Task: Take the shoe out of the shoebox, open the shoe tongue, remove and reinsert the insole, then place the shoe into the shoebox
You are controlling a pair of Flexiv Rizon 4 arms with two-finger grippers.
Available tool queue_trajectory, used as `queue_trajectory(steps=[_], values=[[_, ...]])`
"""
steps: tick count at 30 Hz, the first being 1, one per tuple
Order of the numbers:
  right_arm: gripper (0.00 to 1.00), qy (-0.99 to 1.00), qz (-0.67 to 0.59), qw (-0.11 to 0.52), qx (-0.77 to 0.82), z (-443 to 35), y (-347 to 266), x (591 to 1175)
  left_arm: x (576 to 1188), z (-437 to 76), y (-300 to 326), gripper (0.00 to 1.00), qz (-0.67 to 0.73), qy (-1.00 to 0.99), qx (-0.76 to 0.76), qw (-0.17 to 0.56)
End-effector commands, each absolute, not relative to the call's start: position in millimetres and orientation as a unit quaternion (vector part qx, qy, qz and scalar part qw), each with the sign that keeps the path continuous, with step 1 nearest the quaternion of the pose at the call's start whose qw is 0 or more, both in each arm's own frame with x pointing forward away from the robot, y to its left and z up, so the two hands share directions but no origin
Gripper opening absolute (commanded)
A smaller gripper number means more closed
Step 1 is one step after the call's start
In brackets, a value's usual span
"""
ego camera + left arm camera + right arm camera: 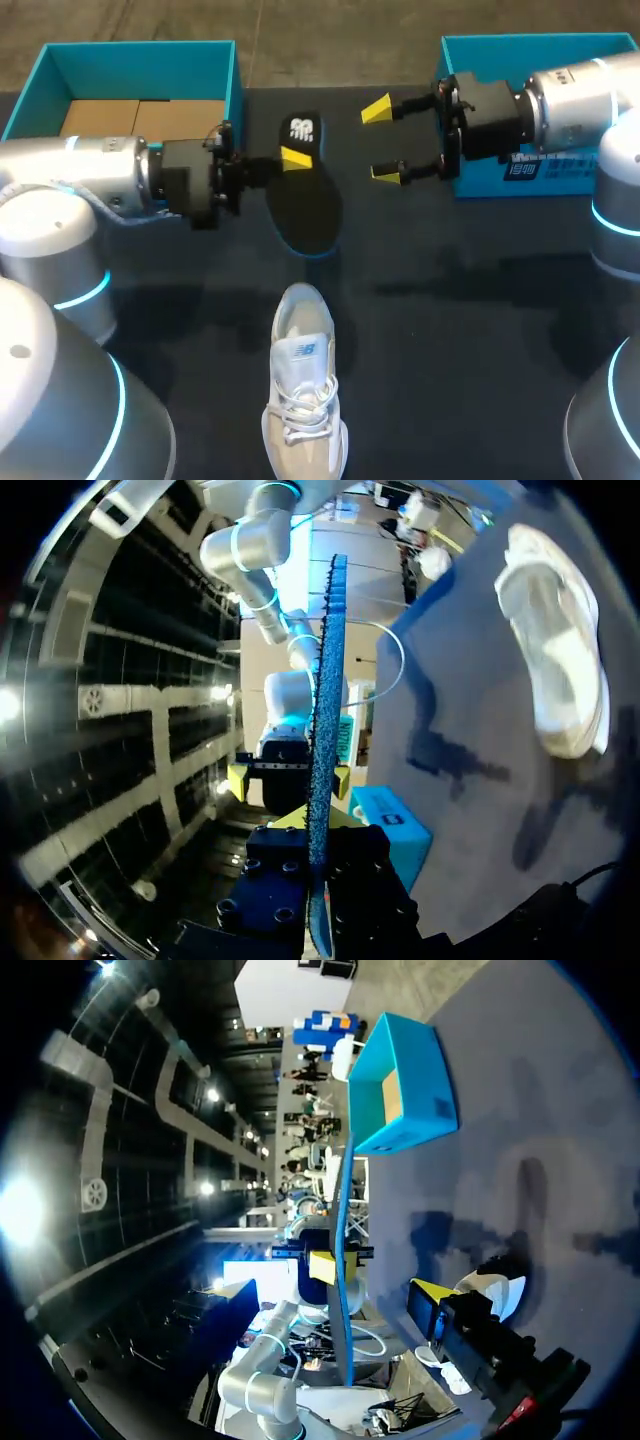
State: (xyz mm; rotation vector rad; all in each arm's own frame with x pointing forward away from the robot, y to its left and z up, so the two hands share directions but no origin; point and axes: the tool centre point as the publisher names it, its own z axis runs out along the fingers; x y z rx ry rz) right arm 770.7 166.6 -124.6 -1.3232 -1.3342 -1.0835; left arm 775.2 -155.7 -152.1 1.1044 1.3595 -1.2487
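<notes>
Head view: a dark cloth-covered table (pixel 450 330) fills the frame, with the silver-and-black left arm (pixel 90 175) entering from the left edge and the matching right arm (pixel 570 100) from the upper right. An open teal cardboard shoebox (pixel 150 70) with a brown liner sits in the upper left corner. A second teal box (pixel 545 170) stands in the upper right, partly behind the right arm. A pale grey lace-up sneaker (pixel 303 370) lies at lower centre, heel toward the middle of the table and toe at the bottom edge, well apart from both boxes.

A black foam insole (pixel 305 210) with a blue rim is at upper centre, clamped in the left gripper (pixel 296 158), whose yellow tip presses on it near the logo end. The right gripper (pixel 381 142) hangs just right of the insole with its fingers spread wide and nothing between them.

Left wrist view shows the insole (pixel 325 710) edge-on, running up from between its own fingers, with the sneaker (pixel 555 660) on the table beside it. Right wrist view shows the insole (pixel 343 1220) edge-on ahead of its gripper and the shoebox (pixel 405 1080) beyond.
</notes>
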Motion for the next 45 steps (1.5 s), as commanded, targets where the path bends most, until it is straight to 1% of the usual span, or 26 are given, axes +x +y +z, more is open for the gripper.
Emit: queue_trajectory(steps=[1, 4, 8, 9, 28, 29, 34, 35, 36, 37, 39, 40, 45], values=[[1.00, -0.543, -0.443, 0.465, -0.542, -124, 167, 768, 769, -149, -124, 0.00, -0.557, 0.572, 0.449, 0.402], [1.00, -0.543, -0.443, 0.465, -0.542, -124, 167, 768, 764, -149, -122, 0.00, -0.589, 0.591, 0.432, 0.342], [1.00, -0.543, -0.443, 0.465, -0.542, -124, 167, 768, 766, -146, -119, 0.00, -0.676, 0.601, 0.362, 0.227], [1.00, -0.543, -0.443, 0.465, -0.542, -124, 167, 768, 768, -144, -118, 0.00, -0.688, 0.604, 0.344, 0.208], [1.00, -0.543, -0.443, 0.465, -0.542, -124, 167, 768, 768, -141, -118, 0.00, -0.686, 0.608, 0.341, 0.206], [1.00, -0.543, -0.443, 0.465, -0.542, -124, 167, 768, 769, -139, -120, 0.00, -0.693, 0.616, 0.331, 0.176], [1.00, -0.543, -0.443, 0.465, -0.542, -124, 167, 768, 765, -132, -125, 0.00, -0.704, 0.656, 0.262, 0.079], [1.00, -0.543, -0.443, 0.465, -0.542, -124, 167, 768, 763, -132, -126, 0.00, -0.703, 0.663, 0.248, 0.072], [1.00, -0.543, -0.443, 0.465, -0.542, -124, 167, 768, 762, -131, -126, 0.00, -0.702, 0.673, 0.230, 0.044], [1.00, -0.543, -0.443, 0.465, -0.542, -124, 167, 768, 760, -131, -126, 0.00, -0.703, 0.677, 0.215, 0.037], [1.00, -0.543, -0.443, 0.465, -0.542, -124, 167, 768, 758, -129, -127, 0.00, -0.702, 0.690, 0.174, -0.007], [1.00, -0.543, -0.443, 0.465, -0.542, -124, 167, 768, 758, -129, -127, 0.00, -0.702, 0.694, 0.162, -0.012], [1.00, -0.543, -0.443, 0.465, -0.542, -124, 167, 768, 756, -132, -121, 0.00, -0.706, 0.696, 0.036, -0.124]])
